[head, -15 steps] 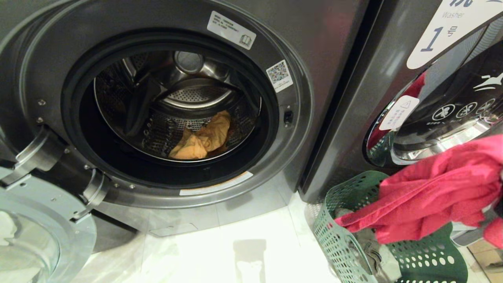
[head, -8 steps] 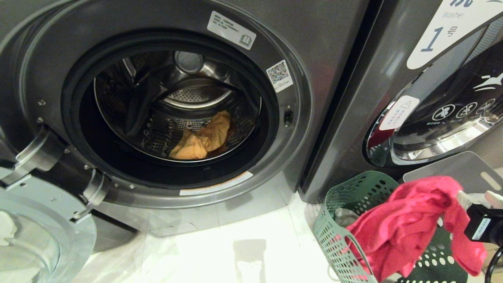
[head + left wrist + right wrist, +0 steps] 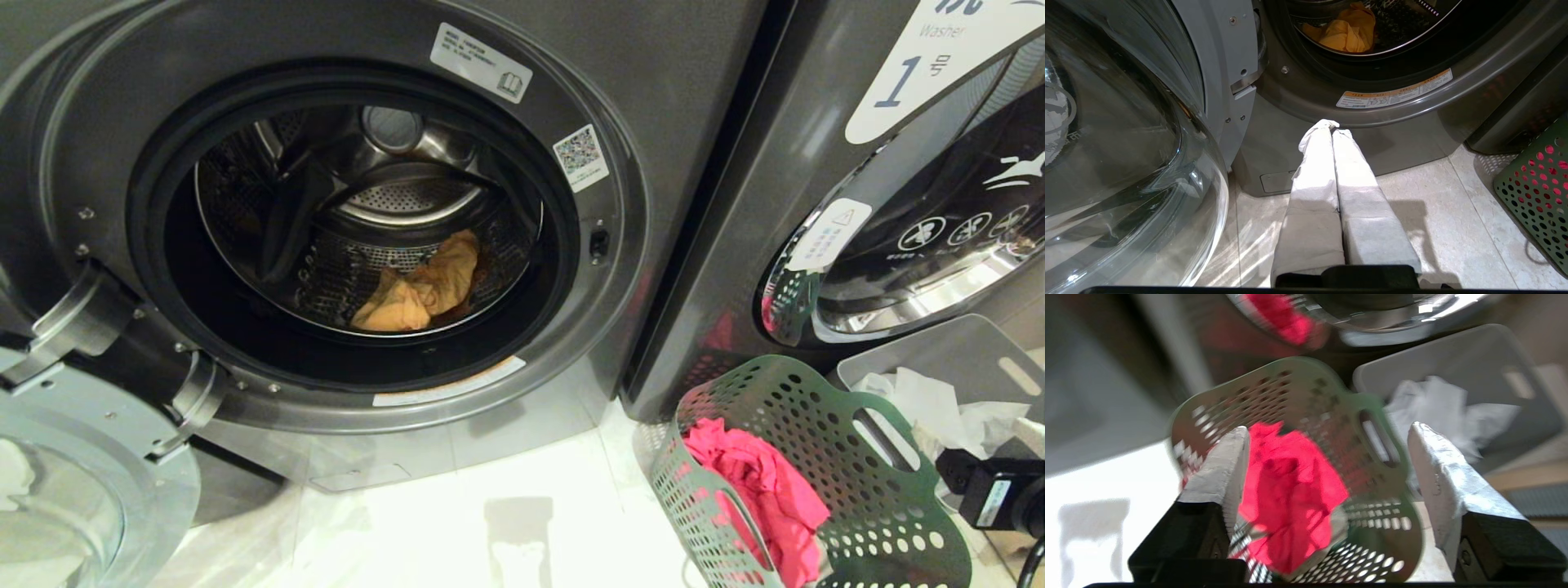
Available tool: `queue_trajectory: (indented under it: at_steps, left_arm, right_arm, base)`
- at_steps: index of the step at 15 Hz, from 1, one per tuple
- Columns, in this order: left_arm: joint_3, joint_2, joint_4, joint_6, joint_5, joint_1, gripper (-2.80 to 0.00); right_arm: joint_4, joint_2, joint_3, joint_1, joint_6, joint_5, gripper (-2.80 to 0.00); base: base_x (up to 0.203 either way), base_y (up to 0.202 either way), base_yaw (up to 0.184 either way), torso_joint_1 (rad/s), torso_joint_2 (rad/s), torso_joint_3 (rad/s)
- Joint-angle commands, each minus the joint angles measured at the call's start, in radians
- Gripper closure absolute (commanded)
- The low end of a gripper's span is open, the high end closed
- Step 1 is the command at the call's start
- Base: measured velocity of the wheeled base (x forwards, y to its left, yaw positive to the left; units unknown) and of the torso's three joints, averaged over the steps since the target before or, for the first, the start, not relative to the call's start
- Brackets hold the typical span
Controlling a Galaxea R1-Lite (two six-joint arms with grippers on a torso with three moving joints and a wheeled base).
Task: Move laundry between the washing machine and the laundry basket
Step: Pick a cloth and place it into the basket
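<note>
The red garment (image 3: 755, 490) lies inside the green laundry basket (image 3: 865, 457), beside the grey bin (image 3: 971, 351) holding white cloth (image 3: 922, 404); the yellow-orange garment (image 3: 420, 286) rests in the drum of the open washing machine (image 3: 637, 269). My right tool (image 3: 1327, 457) hangs above the basket, fingers spread wide and empty. My left tool (image 3: 1329, 127) sits parked low before the machine, fingers pressed together on nothing.

A crumpled red garment (image 3: 759, 490) lies inside the green perforated laundry basket (image 3: 890, 523). A bunched yellow-orange garment (image 3: 420, 286) rests low in the drum of the open dark grey washing machine (image 3: 645, 98).
</note>
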Motion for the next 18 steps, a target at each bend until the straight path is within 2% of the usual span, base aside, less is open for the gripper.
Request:
queue_trajectory:
  at_steps: [1,5,9,14,18]
  left_arm:
    - [0.040,0.001,-0.001,-0.001,0.000,0.000,0.00]
    - [0.040,0.001,-0.001,-0.001,0.000,0.000,0.00]
    - [0.040,0.001,-0.001,0.001,0.000,0.000,0.00]
    - [0.040,0.001,-0.001,-0.001,0.000,0.000,0.00]
    - [0.040,0.001,-0.001,0.001,0.000,0.000,0.00]
  right_arm:
    - [0.043,-0.072,0.021,0.073,-0.003,0.014,0.00]
    - [0.079,-0.085,0.032,0.198,-0.036,0.015,0.00]
    - [0.080,-0.096,0.039,0.211,-0.121,0.015,0.00]
    - [0.077,-0.103,0.065,0.228,-0.121,0.015,0.00]
    - [0.075,-0.103,0.064,0.228,-0.121,0.015,0.00]
  base:
    - [0.000,0.000,0.000,0.000,0.00,0.000]
    - [0.000,0.000,0.000,0.000,0.00,0.000]
    - [0.000,0.000,0.000,0.000,0.00,0.000]
    - [0.001,-0.002,0.017,0.001,0.00,0.000]
    - [0.003,-0.008,0.168,0.000,0.00,0.002]
